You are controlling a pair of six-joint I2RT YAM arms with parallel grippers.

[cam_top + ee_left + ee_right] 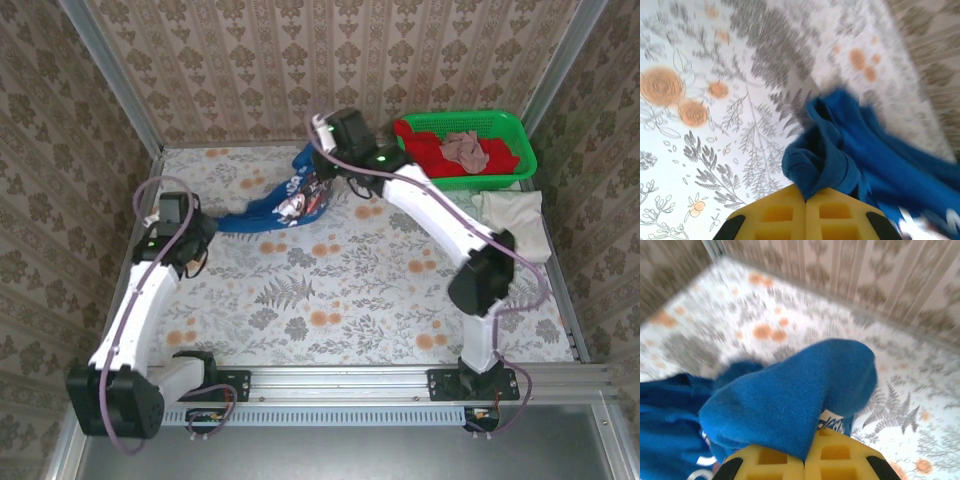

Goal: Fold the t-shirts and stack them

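Top external shows the blue t-shirt (285,200) stretched between the arms at the far side of the table (380,290), left gripper (212,226) and right gripper (318,150) each clamped on a bunched edge — pull unevenly and either small pinch could slip.

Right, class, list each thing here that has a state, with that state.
blue t-shirt: unfolded, bunched, held at two ends.
green basket: upright, red cloth and pinkish cloth inside.
cream t-shirt: lying folded beside the green basket, unheld.
left fingers: shut on blue t-shirt.
right fingers: shut on blue t-shirt.
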